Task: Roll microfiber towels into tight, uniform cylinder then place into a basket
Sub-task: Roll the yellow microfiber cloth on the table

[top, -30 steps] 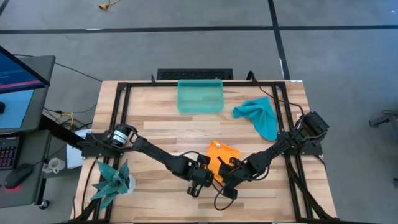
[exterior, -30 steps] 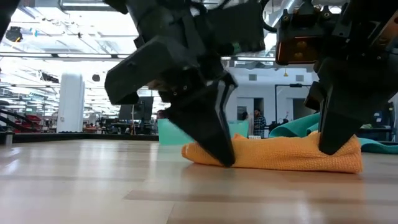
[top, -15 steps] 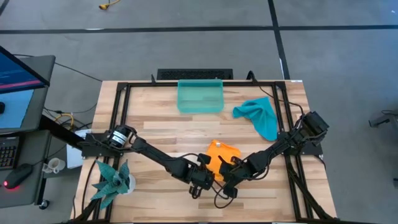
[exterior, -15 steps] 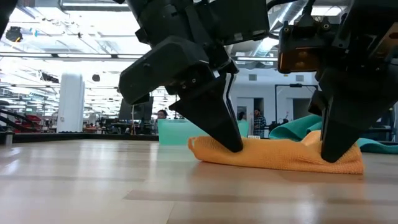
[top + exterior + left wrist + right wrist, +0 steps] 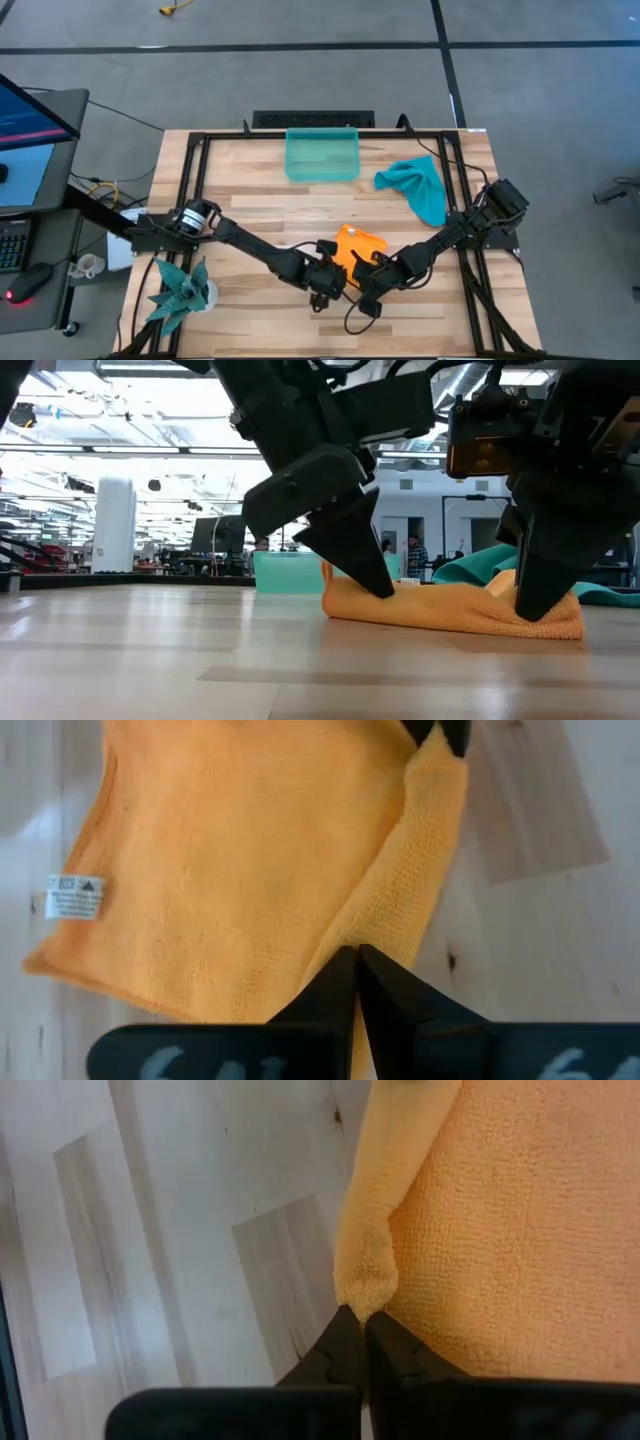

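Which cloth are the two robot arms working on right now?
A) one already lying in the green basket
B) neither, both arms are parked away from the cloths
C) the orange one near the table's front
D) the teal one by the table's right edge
C: both the left pincer and the right pincer are shut on the near edge of the orange cloth, while the teal cloth lies untouched.

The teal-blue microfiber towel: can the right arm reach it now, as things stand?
Probably not at once: the right gripper is shut on the bright orange microfiber towel. The teal-blue microfiber towel lies uncovered on that arm's side.
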